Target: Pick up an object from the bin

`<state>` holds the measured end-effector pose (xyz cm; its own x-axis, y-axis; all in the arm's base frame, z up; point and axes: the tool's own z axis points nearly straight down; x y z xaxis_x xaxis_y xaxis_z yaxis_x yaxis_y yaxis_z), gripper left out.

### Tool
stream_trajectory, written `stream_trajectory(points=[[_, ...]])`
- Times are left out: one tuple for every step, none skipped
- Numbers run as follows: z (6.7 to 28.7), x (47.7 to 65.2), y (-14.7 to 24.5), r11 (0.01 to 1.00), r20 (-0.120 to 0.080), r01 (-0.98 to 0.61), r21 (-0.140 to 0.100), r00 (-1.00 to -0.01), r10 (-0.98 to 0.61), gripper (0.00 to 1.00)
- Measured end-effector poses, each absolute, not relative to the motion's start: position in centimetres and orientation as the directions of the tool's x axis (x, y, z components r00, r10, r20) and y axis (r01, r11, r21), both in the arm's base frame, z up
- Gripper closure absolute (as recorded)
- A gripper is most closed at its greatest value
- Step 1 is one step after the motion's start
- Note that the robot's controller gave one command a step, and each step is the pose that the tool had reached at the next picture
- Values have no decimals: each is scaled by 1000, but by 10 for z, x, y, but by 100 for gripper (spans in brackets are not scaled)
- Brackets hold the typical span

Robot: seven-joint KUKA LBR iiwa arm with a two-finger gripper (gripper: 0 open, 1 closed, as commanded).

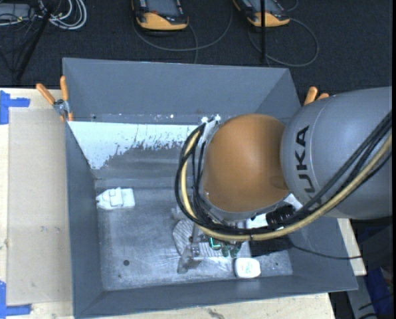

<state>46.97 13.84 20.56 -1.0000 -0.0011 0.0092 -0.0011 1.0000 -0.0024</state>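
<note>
Fingers of the gripper sit low by the bin's front edge, open or shut I cannot tell, nothing visibly lifted yet.

Bin floor left half open, white block lying near its far-left edge. Arm crowds right side; white piece, perhaps grey clutter, underneath it.

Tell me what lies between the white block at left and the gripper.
In the camera view, bare bin floor runs from the white block to the gripper, save an unclear greyish thing beside the gripper.
</note>
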Motion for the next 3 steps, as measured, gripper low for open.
stream_trajectory(points=[[209,471,138,1000,2,1,0,-1000,1,0],[193,488,133,998,-3,-68,2,-998,-68,0],[76,509,92,996,1,-86,4,-996,-86,100]])
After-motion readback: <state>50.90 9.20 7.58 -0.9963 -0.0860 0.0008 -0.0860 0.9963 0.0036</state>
